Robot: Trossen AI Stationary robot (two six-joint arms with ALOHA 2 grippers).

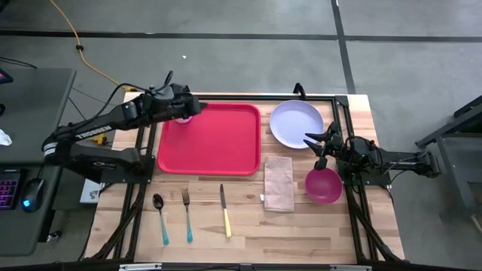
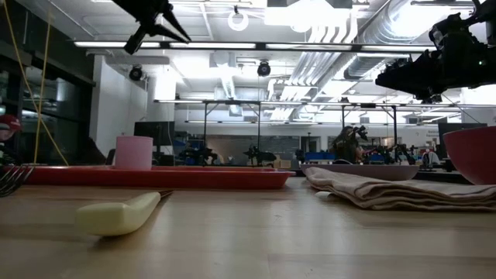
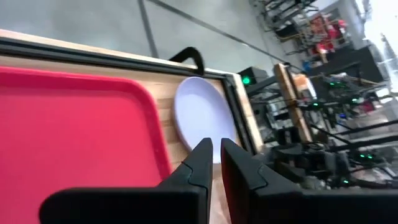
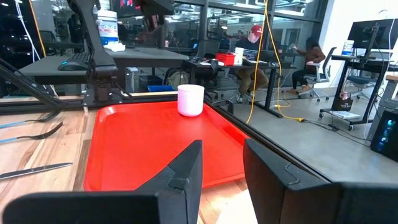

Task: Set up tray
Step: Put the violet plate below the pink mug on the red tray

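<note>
near: spoon [image 1: 160, 214], fork [image 1: 187, 213], knife [image 1: 225, 212], folded cloth [image 1: 279, 183], magenta bowl [image 1: 323, 185] | right gripper [image 1: 319, 146] parted, empty, between bowl and matte lavender plate [image 1: 295, 123] | tray [image 1: 213, 141] left of it, smooth red plastic, long axis left-right | far-left: left gripper [image 1: 190, 107] nearly closed, empty, above pink cup [image 1: 182, 117]

Wood table [image 1: 248, 226]: tray [image 1: 215, 147], plate [image 1: 294, 120], bowl [image 1: 324, 187], napkin [image 1: 279, 183], cutlery [image 1: 188, 214].

The red tray [image 1: 215, 143] lies flat on the table, a pink cup in its corner
</note>
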